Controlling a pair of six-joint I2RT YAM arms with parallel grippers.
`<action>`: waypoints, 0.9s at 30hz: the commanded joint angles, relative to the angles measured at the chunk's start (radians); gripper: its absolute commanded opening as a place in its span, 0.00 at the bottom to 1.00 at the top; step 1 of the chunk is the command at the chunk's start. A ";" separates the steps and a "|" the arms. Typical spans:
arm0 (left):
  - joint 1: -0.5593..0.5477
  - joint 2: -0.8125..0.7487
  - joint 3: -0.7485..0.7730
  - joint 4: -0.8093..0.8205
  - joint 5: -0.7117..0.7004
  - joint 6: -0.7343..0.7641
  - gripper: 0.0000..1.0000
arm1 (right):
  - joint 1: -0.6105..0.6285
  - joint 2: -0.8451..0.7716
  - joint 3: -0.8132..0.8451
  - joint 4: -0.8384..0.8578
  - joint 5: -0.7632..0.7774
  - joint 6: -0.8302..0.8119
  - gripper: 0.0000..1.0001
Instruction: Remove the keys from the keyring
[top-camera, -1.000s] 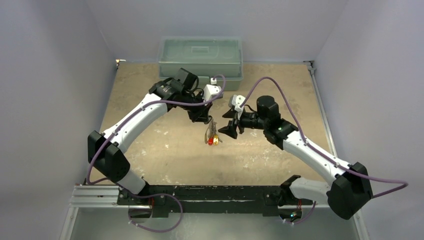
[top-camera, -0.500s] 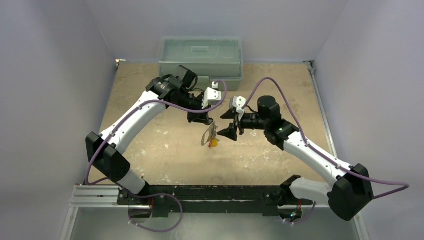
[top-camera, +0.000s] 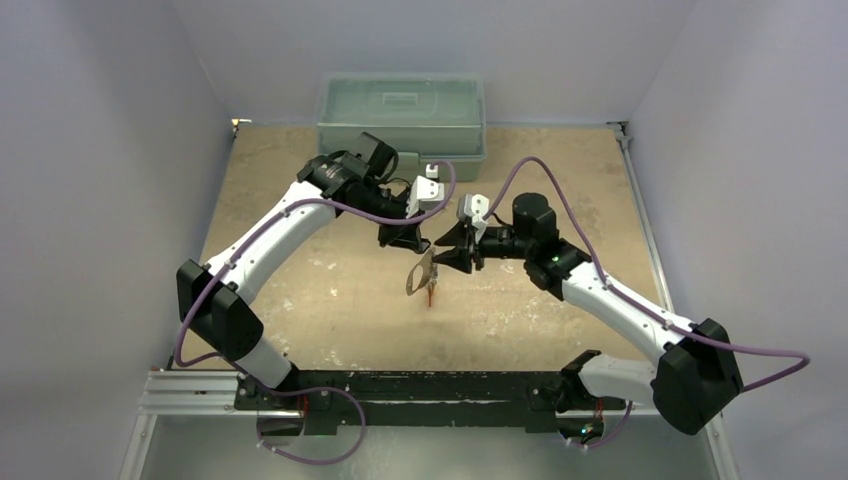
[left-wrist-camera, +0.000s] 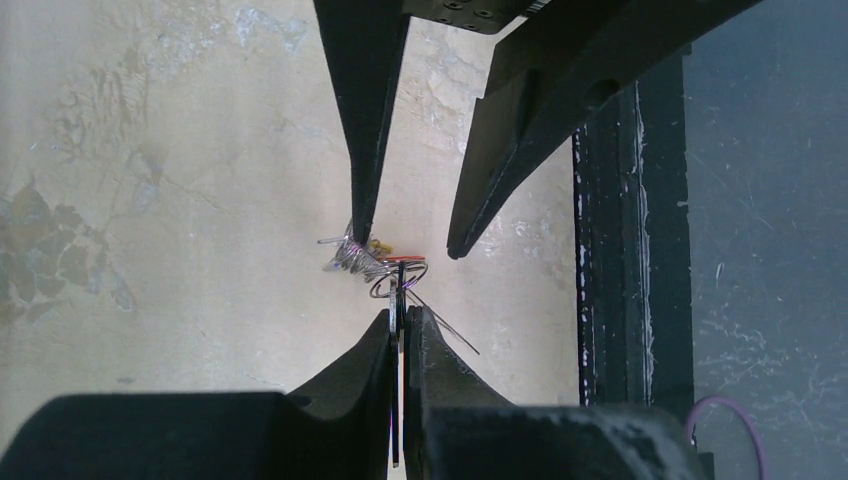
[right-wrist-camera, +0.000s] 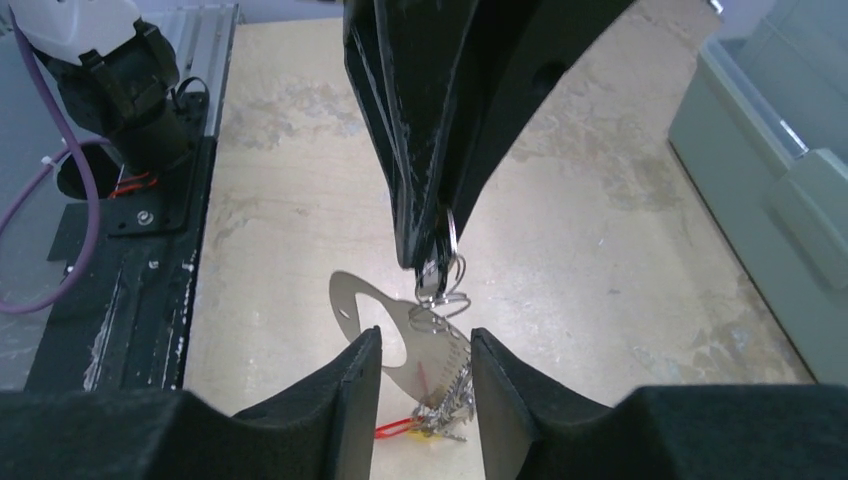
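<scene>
The keyring (right-wrist-camera: 352, 298), a flat grey oval loop, hangs tilted above the table (top-camera: 330, 290). Small wire rings (right-wrist-camera: 447, 272) join its top. My left gripper (top-camera: 408, 243) (right-wrist-camera: 421, 258) is shut on those rings, its fingertips (left-wrist-camera: 384, 330) pressed together. The keys (right-wrist-camera: 450, 408) dangle below in a silvery cluster with a red tag (right-wrist-camera: 392, 429), well above the table (top-camera: 430, 296). My right gripper (top-camera: 443, 258) (right-wrist-camera: 425, 340) is open. Its fingers straddle the keyring's lower part and the keys, with the keys right up against one finger. In the left wrist view they (left-wrist-camera: 365, 150) point at the cluster (left-wrist-camera: 350, 258).
A pale green lidded box (top-camera: 402, 112) stands against the back wall. A black rail (top-camera: 420, 385) (left-wrist-camera: 625, 250) runs along the table's near edge. Grey walls close the table on left and right.
My right gripper has stayed at the hanging bunch and its jaws have narrowed around it. The left gripper shifted slightly and the keyring swung and tilted.
</scene>
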 joint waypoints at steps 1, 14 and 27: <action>0.006 -0.030 -0.015 0.103 0.039 -0.102 0.00 | -0.002 -0.005 -0.004 0.091 0.006 0.035 0.40; 0.008 -0.025 -0.012 0.132 0.042 -0.154 0.00 | -0.002 0.018 -0.015 0.110 0.015 0.030 0.31; 0.019 -0.045 -0.025 0.149 0.050 -0.177 0.00 | -0.001 0.016 -0.016 0.115 0.006 0.032 0.05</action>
